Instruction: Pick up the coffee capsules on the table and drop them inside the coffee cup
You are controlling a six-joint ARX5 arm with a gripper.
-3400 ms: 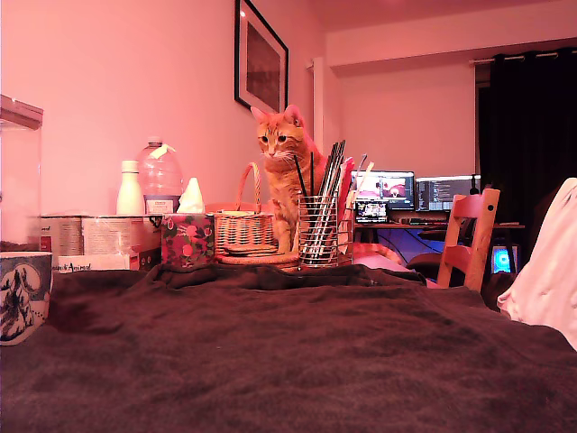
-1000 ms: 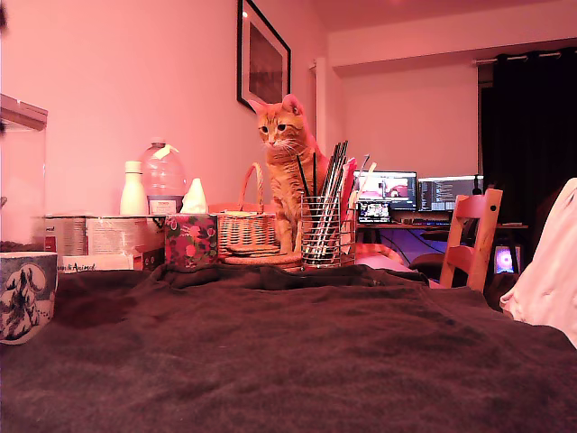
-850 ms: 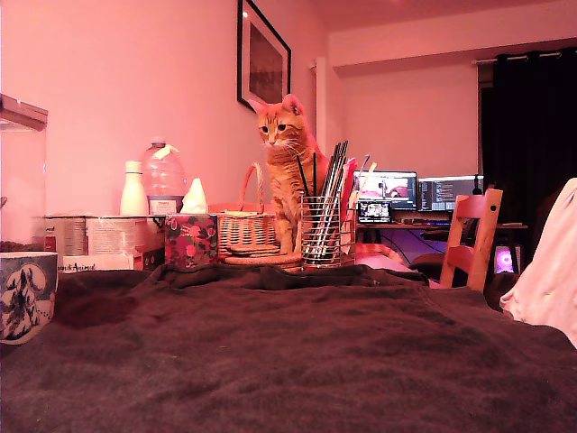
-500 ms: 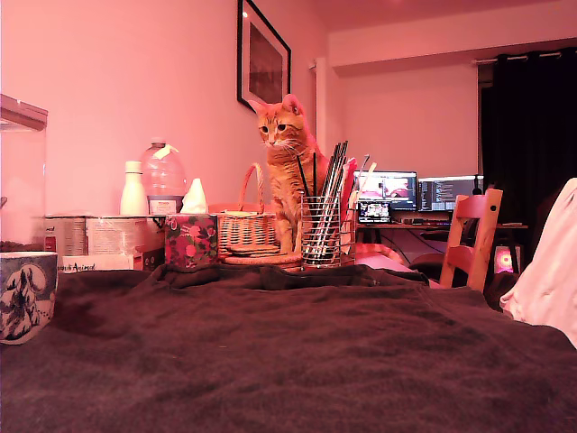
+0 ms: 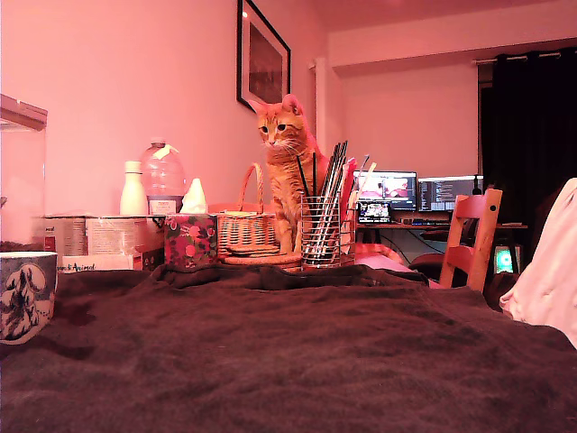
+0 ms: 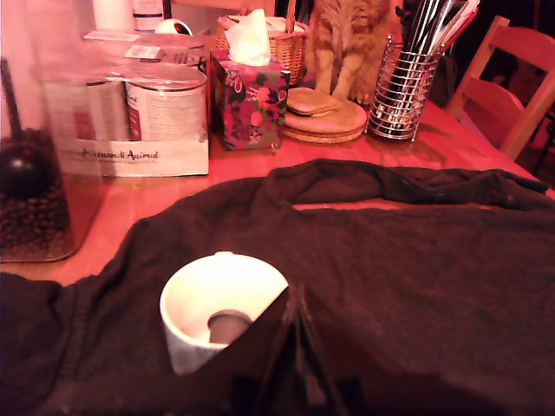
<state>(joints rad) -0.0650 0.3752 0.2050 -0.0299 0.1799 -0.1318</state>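
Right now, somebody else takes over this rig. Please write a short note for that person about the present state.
Gripper: fingers together, nothing seen between them, off to the side of the coffee cup.
Coffee cup: upright on the brown cloth of the table, at the exterior view's left edge.
Done: one coffee capsule lies inside the cup.
Left: no other capsule is seen on the cloth in either view; check the hidden areas before stopping.

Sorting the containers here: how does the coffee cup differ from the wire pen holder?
The coffee cup is solid white ceramic; the wire pen holder is see-through metal mesh. The cup holds one small capsule; the holder is crammed with pens. The cup sits on brown cloth, the holder on bare wood. Both stand upright.
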